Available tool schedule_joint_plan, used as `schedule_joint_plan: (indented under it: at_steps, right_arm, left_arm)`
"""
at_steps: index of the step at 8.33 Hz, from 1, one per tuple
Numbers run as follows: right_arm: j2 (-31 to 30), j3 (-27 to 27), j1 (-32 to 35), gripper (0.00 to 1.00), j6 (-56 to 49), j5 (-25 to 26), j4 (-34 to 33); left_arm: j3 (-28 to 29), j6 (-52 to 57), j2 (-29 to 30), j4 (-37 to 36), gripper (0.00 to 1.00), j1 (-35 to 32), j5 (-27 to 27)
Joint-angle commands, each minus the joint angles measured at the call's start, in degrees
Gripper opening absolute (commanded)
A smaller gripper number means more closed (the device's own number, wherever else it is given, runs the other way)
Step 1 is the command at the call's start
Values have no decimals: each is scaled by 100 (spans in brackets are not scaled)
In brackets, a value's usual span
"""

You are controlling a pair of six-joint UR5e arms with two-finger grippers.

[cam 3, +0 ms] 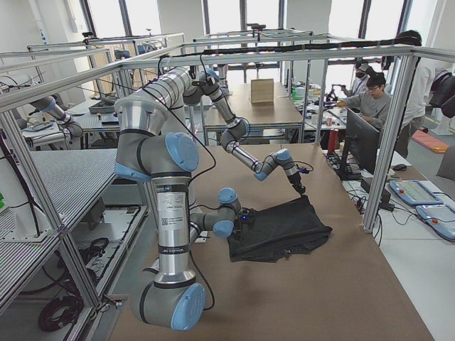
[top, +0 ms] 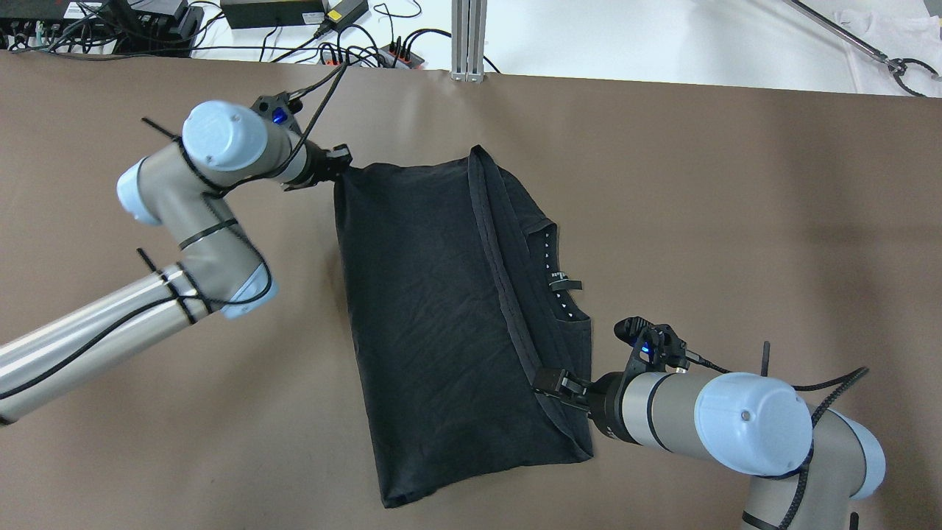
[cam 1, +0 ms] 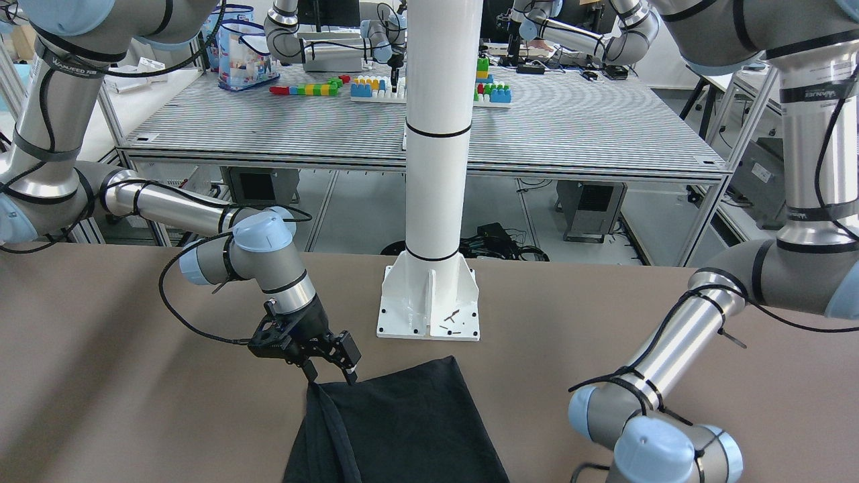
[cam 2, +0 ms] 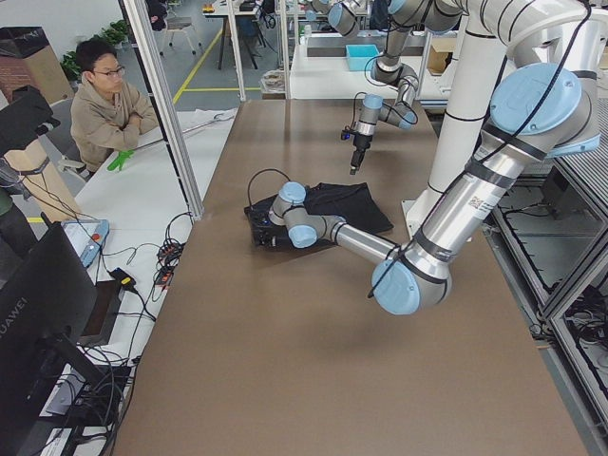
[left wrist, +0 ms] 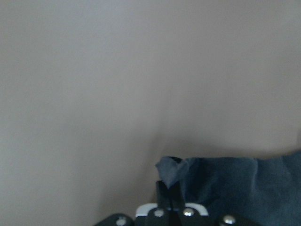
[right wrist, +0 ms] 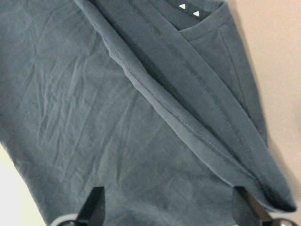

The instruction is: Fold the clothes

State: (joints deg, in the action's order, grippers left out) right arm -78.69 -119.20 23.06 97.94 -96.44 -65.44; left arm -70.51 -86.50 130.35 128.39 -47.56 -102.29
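Clothes [top: 427, 309] should handle limp and light, so grip corners. Your left fingers [left wrist: 163, 197] pinch one corner; your right fingers [right wrist: 95, 205] stand open.

Brown table [top: 147, 442] bears black clothes [top: 434, 309] and a white pillar base [cam 1: 429, 320], seemingly bolted.

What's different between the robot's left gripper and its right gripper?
The left gripper has its fingers shut, pinching a corner of the black shirt; the right gripper has its fingers spread open, holding nothing. The left gripper is at the shirt's far corner; the right gripper is at its near end, by the folded hem. Both are black and raised above the table at the shirt's edge.
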Motion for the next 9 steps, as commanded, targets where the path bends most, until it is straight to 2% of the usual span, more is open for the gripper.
schedule_joint_plan:
  at_steps: [1,2,4,5,6,9]
  right_arm:
    - [56,20,-3,95,6,55,-4]
    - [56,29,-3,95,-3,55,-4]
    - [178,230,-3,95,-12,64,5]
    - [205,275,-12,95,6,73,5]
    - [310,318,-38,94,23,238,-4]
    - [731,678,-56,94,-239,293,-118]
  left_arm:
    - [2682,125,2224,54,0,-271,33]
    - [3222,108,2658,116,0,-245,129]
    - [3474,108,2768,336,0,-236,183]
    - [3457,108,2759,371,22,-236,209]
    - [3387,134,2725,389,99,-227,209]
    - [1975,55,1734,371,100,-148,280]
